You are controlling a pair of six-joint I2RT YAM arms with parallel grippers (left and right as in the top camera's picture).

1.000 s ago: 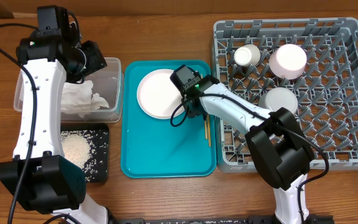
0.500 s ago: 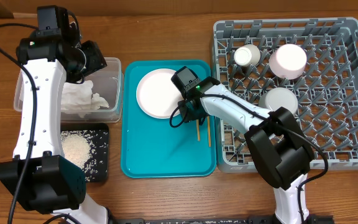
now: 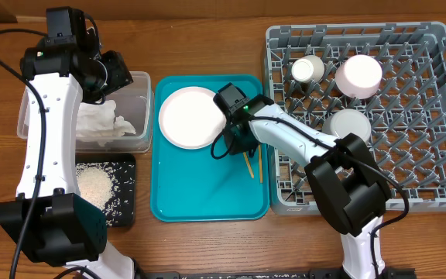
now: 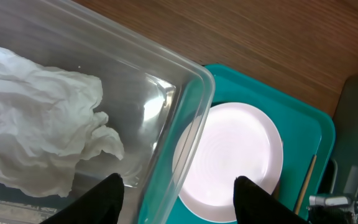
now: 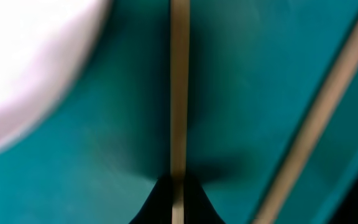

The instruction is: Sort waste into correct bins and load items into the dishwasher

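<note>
My right gripper (image 3: 239,144) is low over the teal tray (image 3: 207,194) and shut on one wooden chopstick (image 5: 179,93), which shows tilted below it in the overhead view (image 3: 248,164). The second chopstick (image 3: 259,166) lies free just to its right, by the tray's right rim. The round pinkish-white plate (image 3: 190,116) lies on the tray's far left. My left gripper (image 3: 117,75) is open and empty over the right edge of the clear tub (image 4: 191,112), which holds the crumpled white napkin (image 4: 36,124). The grey dish rack (image 3: 432,155) holds the cream cup (image 3: 308,70), pink bowl (image 3: 360,75) and grey-blue bowl (image 3: 347,124).
The black tray (image 3: 126,209) with white rice (image 3: 95,186) sits at the front left, below the clear tub. The dish rack's left wall stands right against the teal tray's right rim. Bare wooden table lies along the front.
My right gripper has drawn one chopstick left, away from the other, and it now lies tilted. The plate has slid a little to the left. The left arm has not moved.
</note>
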